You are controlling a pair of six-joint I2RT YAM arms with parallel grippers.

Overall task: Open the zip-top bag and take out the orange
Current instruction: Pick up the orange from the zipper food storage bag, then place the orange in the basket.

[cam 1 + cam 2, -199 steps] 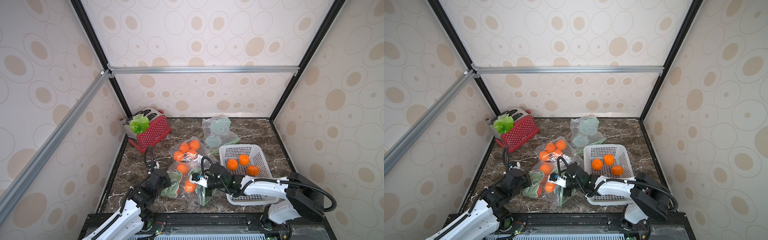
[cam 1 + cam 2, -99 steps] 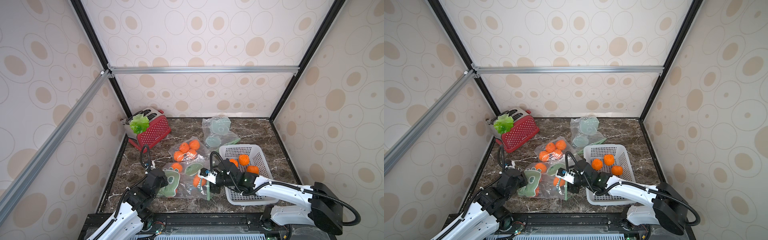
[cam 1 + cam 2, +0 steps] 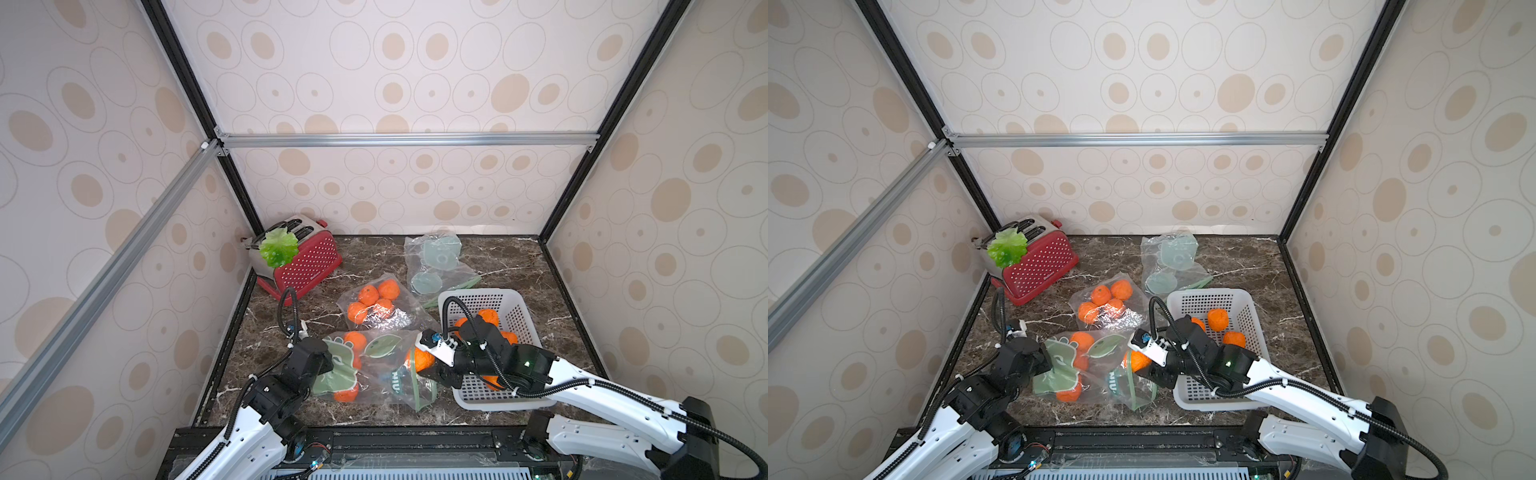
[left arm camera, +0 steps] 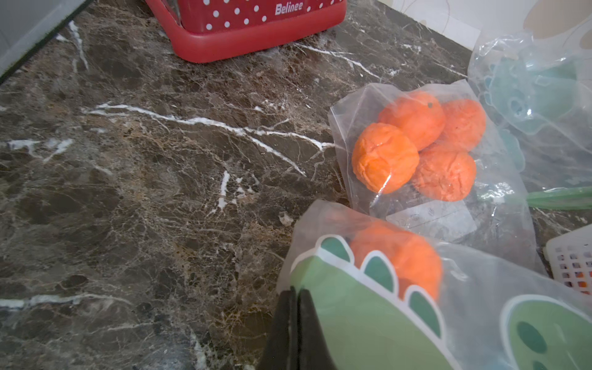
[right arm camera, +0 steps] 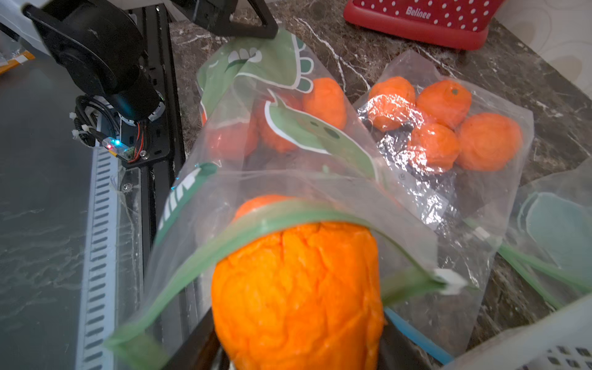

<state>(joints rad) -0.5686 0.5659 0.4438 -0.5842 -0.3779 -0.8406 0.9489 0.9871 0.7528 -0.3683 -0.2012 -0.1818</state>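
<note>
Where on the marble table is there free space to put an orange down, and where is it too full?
Free: the back right corner of the table, behind the white basket; the left side, between the red toaster and the dinosaur-print bag. Crowded: the centre, around the clear bag of oranges.

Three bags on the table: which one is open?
The dinosaur-print bag, nearest the arms: its green zip mouth gapes around the orange held by the right gripper; the left gripper pinches its other end.
</note>
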